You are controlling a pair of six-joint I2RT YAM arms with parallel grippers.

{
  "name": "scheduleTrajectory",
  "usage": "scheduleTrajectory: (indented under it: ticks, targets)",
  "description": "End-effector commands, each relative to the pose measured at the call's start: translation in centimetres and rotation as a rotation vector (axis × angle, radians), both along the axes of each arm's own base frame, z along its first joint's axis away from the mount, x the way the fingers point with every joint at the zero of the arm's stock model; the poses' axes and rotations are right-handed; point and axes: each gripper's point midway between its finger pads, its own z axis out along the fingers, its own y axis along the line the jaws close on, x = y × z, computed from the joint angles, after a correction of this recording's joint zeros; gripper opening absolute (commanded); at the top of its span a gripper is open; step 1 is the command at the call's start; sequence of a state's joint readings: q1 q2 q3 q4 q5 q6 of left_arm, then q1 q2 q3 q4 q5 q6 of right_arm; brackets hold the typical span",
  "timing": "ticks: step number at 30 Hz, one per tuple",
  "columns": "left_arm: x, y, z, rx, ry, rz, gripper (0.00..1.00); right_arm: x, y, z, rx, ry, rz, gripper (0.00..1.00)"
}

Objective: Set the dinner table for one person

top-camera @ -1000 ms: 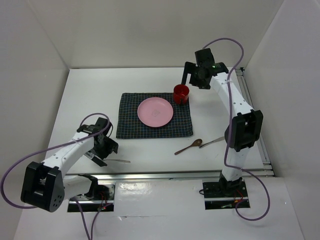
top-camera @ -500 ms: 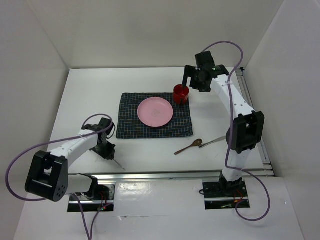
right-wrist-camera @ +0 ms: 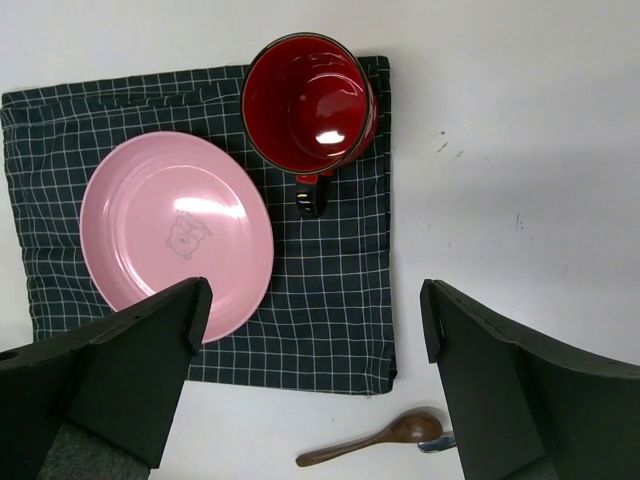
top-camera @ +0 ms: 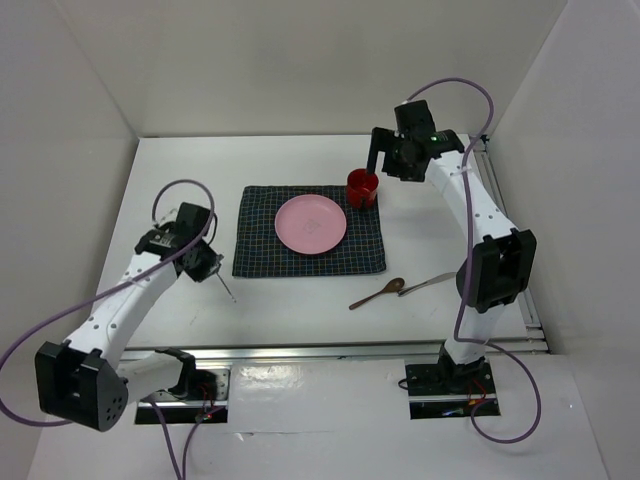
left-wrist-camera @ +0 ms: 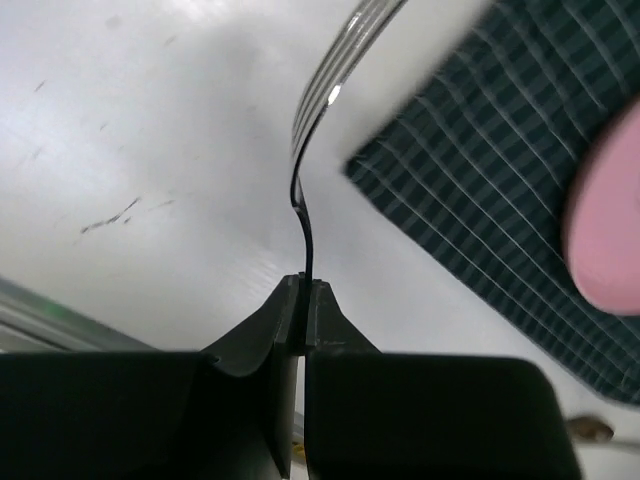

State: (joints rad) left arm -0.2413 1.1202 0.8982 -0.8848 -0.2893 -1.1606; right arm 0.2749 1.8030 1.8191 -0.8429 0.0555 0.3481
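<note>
The dinner table (top-camera: 300,160) is a plain matte white top, closed in by white walls (top-camera: 300,70) at the far side and at both flanks; an aluminium rail (top-camera: 330,350) runs along its near edge, where the two arm bases are bolted. The left wrist view shows a few dark scuff marks (left-wrist-camera: 110,215) on the white surface.

At the middle lies a dark navy checked cloth (top-camera: 365,255), square to the table edges; a pink plate (top-camera: 311,223) sits on it, with a faint print at its centre (perhaps an animal's face, too pale to be sure). A red mug (right-wrist-camera: 308,105) stands upright on the cloth's far right corner, close to the plate's rim, its dark handle turned toward the near side. On the bare table off the cloth's near right corner lies a wooden spoon (top-camera: 378,293); a grey metal utensil (top-camera: 428,282) lies just beside its bowl, on the right.

The left gripper (left-wrist-camera: 303,290) is pinched tight on the handle of a metal fork (left-wrist-camera: 330,80), near its neck, over bare table beside the cloth's near left corner; the tines point away from the fingers, and whether they touch the table cannot be told. The right gripper (right-wrist-camera: 315,300) hangs above the mug and cloth, its fingers spread wide, holding nothing. Purple cables (top-camera: 460,90) loop over both arms.
</note>
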Motion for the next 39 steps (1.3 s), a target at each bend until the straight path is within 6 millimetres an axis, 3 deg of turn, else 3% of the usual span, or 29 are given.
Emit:
scheduleTrajectory:
  ticks: [1,2,8,10,11,12,13,14,16,17,20,24,31,37,39]
  targets:
    - [4.9,-1.9,2.4,0.068,-0.082,-0.377,0.00,-0.7,0.1,3.0,0.022,-0.079,-0.007,0.98]
    - [6.8,-2.8,4.2,0.080,-0.116,-0.435,0.00,-0.9,0.0,2.5,0.025,-0.065,-0.015,0.98]
    - [12.4,-7.5,0.6,0.100,0.053,-0.805,0.00,-1.6,-0.4,2.5,0.014,-0.058,-0.023,0.98]
    - [13.5,-7.3,-0.4,0.129,0.099,-0.815,0.00,-2.3,-1.0,2.8,-0.005,-0.053,-0.039,0.98]
    - [14.6,-7.6,0.0,0.136,0.086,-0.826,0.00,-2.8,-0.7,2.4,-0.008,-0.041,-0.029,0.98]
    - [14.8,-8.1,-1.8,0.131,0.138,-0.838,0.00,-3.1,-1.0,2.2,-0.018,-0.038,-0.037,0.98]
    - [15.4,-8.0,-2.2,0.149,0.147,-0.840,0.00,-4.0,-1.2,2.4,-0.014,-0.032,-0.043,0.98]
    - [16.2,-8.2,-1.9,0.149,0.141,-0.840,0.00,-4.9,-1.7,1.1,-0.022,0.000,-0.064,0.98]
    - [16.7,-8.2,-3.6,0.175,0.197,-0.839,0.00,-6.3,-2.1,0.2,-0.015,0.024,-0.093,1.00]
    - [17.5,-8.3,-3.4,0.185,0.184,-0.835,0.00,-7.7,-2.9,-0.6,-0.015,0.045,-0.111,1.00]
    - [18.0,-8.4,-4.7,0.187,0.208,-0.845,0.00,-9.7,-3.2,-1.2,0.021,0.059,-0.125,1.00]
    - [17.9,-8.5,-6.0,0.176,0.246,-0.829,0.00,-12.3,-4.0,-3.7,0.019,0.132,-0.142,1.00]
    - [17.9,-8.4,-7.2,0.166,0.264,-0.747,0.00,-15.2,-5.1,-6.0,-0.011,0.216,-0.184,1.00]
    - [17.9,-8.4,-7.6,0.141,0.250,-0.715,0.00,-18.0,-4.3,-8.3,0.073,0.286,-0.214,1.00]
    - [17.4,-8.2,-8.2,0.137,0.284,-0.708,0.13,-18.4,-4.0,-9.1,0.104,0.300,-0.242,1.00]
